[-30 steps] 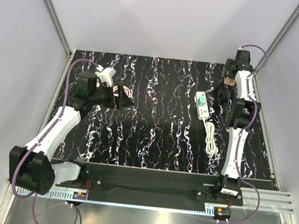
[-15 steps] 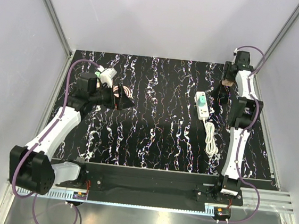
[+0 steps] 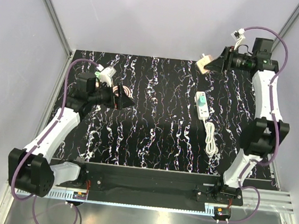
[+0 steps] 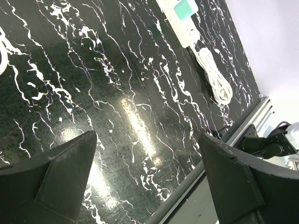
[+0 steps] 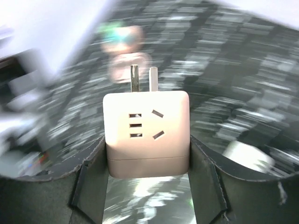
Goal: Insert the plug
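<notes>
a robot lab test cell: plain pale walls (image 3: 165, 17) on aluminium frame rails (image 3: 52, 13) enclose a black white-veined table (image 3: 152, 139), with a left arm (image 3: 57, 126) and a right arm (image 3: 266, 95) bolted at its near edge.

Peach-tan plug (image 5: 146, 133); black, white-veined table (image 3: 152, 139)

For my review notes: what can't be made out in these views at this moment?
Top external: socket holes of the white power strip, too small.
Left wrist: that strip's far end, cut by the top edge.
Right wrist: everything behind the peach-tan blocky plug, motion-blurred.
</notes>
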Motion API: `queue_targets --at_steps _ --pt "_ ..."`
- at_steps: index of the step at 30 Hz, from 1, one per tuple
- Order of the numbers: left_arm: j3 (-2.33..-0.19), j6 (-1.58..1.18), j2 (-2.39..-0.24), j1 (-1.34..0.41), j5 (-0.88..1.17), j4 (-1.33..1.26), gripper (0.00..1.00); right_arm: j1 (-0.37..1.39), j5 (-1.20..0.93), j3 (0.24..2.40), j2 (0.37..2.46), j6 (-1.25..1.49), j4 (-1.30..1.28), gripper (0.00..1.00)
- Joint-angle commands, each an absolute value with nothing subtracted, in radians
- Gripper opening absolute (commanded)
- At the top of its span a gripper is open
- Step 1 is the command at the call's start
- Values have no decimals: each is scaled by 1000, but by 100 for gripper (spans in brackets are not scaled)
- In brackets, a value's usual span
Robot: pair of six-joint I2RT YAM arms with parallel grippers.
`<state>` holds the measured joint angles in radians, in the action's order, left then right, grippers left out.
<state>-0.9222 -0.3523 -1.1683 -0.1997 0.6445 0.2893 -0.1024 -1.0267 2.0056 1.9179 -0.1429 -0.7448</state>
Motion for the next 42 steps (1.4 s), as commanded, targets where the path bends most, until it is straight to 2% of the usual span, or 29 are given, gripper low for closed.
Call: queue_targets --at_steps 1,5,18,21,23,24,27,28,33,42 --pt "-913 -362 -1131 -195 667 233 96 -40 -1550 1875 1827 -201 -744 0" --pt "-917 -365 -1114 -196 676 230 96 61 -1549 1725 1704 -256 -729 0" --pt "-916 -365 -1088 -216 704 207 96 146 -1436 1623 1568 -236 -719 0" --pt "-916 -362 -1085 -225 704 199 95 176 -1284 1600 1536 -241 -719 0" --pt "-914 -360 -1085 -227 706 196 95 237 -1070 1538 1505 -218 -654 0" --pt "-913 -360 -1085 -227 704 195 96 265 -916 1499 1459 -218 -567 0" --pt "-914 -360 -1081 -227 703 190 95 344 -670 1320 1328 -209 -351 0" --pt "-913 -359 -1081 -227 703 187 95 350 -646 1275 1292 -206 -301 0" --pt "-910 -367 -1078 -230 712 176 95 391 -627 1010 1083 -291 -62 0" --pt "-905 -419 -1101 -236 791 104 95 391 -638 957 1034 -318 -80 0"
